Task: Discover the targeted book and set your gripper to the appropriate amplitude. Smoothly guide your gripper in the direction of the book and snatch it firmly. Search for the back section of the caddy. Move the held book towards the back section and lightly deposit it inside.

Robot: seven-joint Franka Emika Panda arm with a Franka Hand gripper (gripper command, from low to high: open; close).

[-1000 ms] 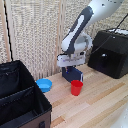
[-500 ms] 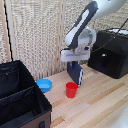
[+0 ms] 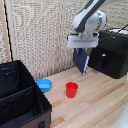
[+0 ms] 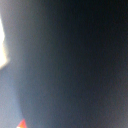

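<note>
Book [image 3: 82, 60] higher than half second ago, clear of counter [image 3: 95, 102], hanging above red cup [image 3: 72, 89]. Tool [image 3: 83, 50] clamped on book. Lift done; carry to caddy [image 3: 22, 102] at counter's near-left corner, back section [image 3: 14, 80], pending.

Exterior soft, evenly lit — wrist dark, blurred.

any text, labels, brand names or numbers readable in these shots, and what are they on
None can be read.
book, held up by the gripper: plain dark cover, no title visible.
Black appliance: small pale marks on its front, too blurred to read.
caddy, red cup, blue bowl: no markings visible.
Wrist view: only a dark blur, nothing readable.
</note>
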